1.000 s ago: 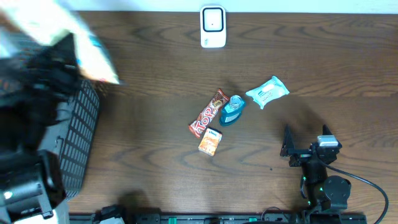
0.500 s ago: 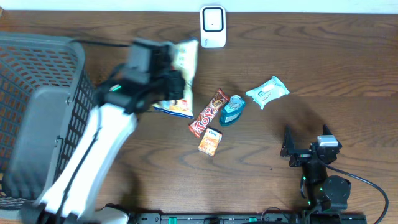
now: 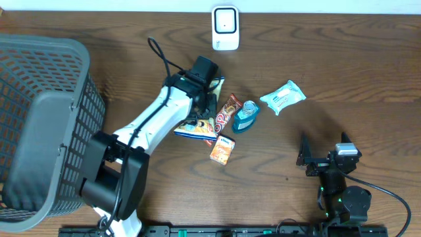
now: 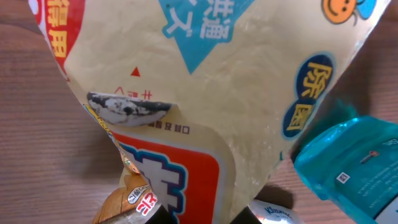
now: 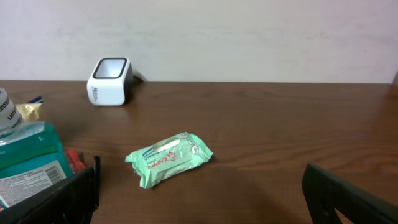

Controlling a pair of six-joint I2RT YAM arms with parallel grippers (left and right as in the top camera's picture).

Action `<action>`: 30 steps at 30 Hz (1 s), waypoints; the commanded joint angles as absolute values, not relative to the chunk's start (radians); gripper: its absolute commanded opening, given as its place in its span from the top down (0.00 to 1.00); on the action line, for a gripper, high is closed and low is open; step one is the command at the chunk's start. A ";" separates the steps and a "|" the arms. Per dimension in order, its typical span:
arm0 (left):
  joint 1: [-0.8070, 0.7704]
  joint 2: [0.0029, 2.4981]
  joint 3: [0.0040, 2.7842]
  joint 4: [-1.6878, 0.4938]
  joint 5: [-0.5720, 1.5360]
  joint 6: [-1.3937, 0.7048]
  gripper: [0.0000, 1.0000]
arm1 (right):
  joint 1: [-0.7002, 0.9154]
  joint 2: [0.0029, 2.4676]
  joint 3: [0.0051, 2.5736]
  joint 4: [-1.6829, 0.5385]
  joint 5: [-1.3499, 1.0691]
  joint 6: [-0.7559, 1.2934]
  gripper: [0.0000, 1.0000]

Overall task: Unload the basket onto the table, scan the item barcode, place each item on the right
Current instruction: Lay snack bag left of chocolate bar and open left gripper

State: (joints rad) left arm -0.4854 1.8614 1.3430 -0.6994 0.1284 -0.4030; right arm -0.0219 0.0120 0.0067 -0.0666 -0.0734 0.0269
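Grips a cream plastic snack bag with red and blue print [image 4: 236,106] in the left gripper [image 3: 207,99], jaws pressed together on it, on the robot's side of the white box-shaped barcode scanner [image 3: 225,28] and slightly left of it. Overlaps, seen from above, a red chocolate bar wrapper [image 3: 229,107] beside a teal bottle [image 3: 245,117]. Has a small orange carton [image 3: 222,149] farther still from the scanner, a mint-green wipes packet [image 3: 283,97] nearer and to its right, and a grey mesh basket [image 3: 39,118] far to its left. Holds the right gripper [image 5: 199,193] empty, fingers spread wide, well apart from the scanner.
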 commanded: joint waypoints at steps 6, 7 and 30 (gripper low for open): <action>-0.505 1.850 1.343 -0.710 0.039 -0.424 0.46 | -0.014 0.007 0.006 -0.070 -0.069 0.041 0.01; -0.505 1.845 1.343 -0.710 0.039 -0.424 0.22 | -0.014 0.007 0.006 -0.070 -0.069 0.041 0.01; -0.505 1.103 1.343 -0.423 -0.519 -0.345 0.02 | -0.014 0.007 0.006 -0.070 -0.069 0.041 0.01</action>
State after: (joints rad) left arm -0.5060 1.1931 1.3434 -0.4931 -0.3256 -0.4080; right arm -0.0219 0.0120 0.0067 -0.0662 -0.0731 0.0269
